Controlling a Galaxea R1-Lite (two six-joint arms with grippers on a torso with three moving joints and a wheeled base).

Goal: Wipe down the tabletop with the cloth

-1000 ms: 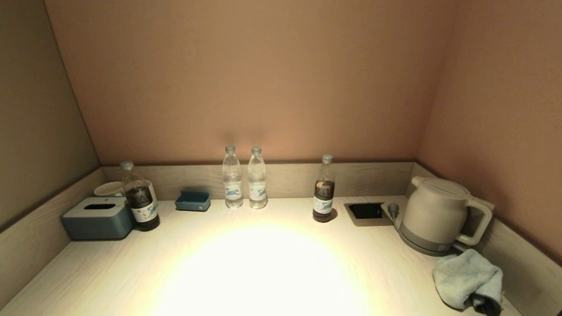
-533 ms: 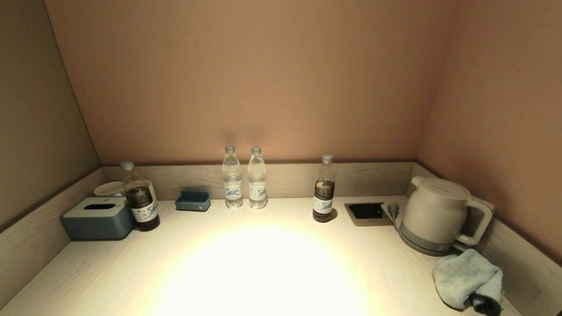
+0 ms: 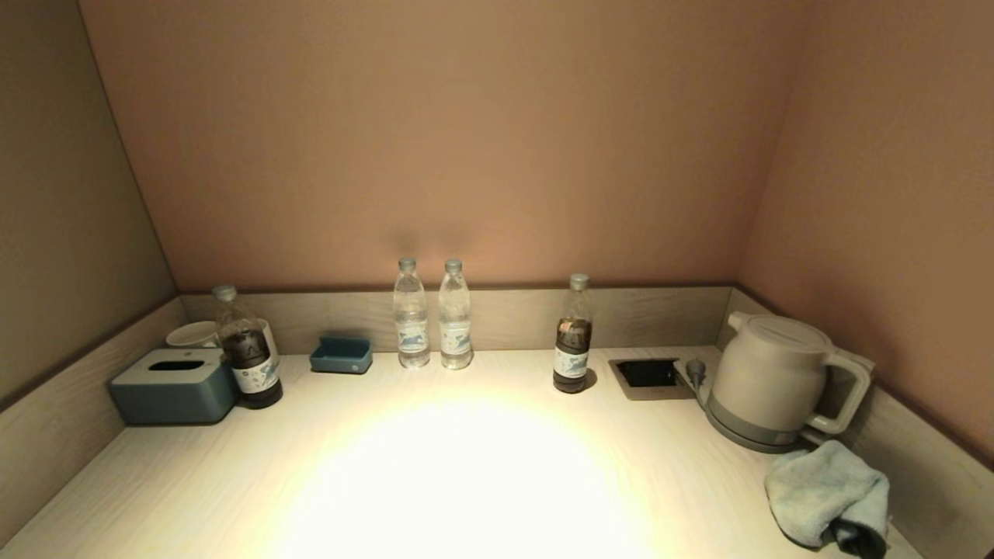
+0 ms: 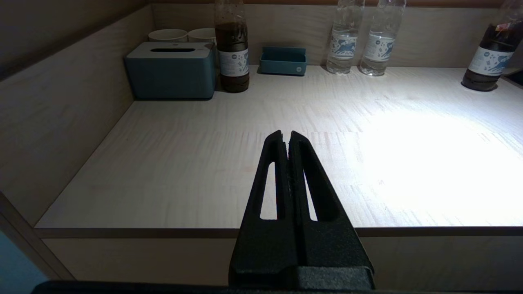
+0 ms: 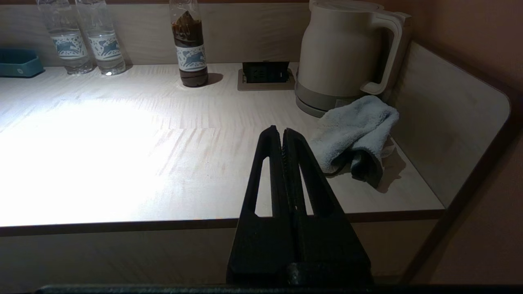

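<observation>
A crumpled light blue cloth (image 3: 827,493) lies on the pale wood tabletop (image 3: 466,481) at the front right, just in front of the kettle; it also shows in the right wrist view (image 5: 353,132). My right gripper (image 5: 282,130) is shut and empty, held before the table's front edge, short of the cloth and to its left. My left gripper (image 4: 285,134) is shut and empty, before the front edge on the left side. Neither gripper shows in the head view.
A white kettle (image 3: 773,380) stands at the back right beside a recessed socket (image 3: 648,374). Two clear water bottles (image 3: 432,314) and two dark bottles (image 3: 573,335) (image 3: 247,349) stand along the back. A blue tissue box (image 3: 172,384), cups (image 3: 194,334) and a small blue tray (image 3: 342,355) sit back left. Raised walls border the sides.
</observation>
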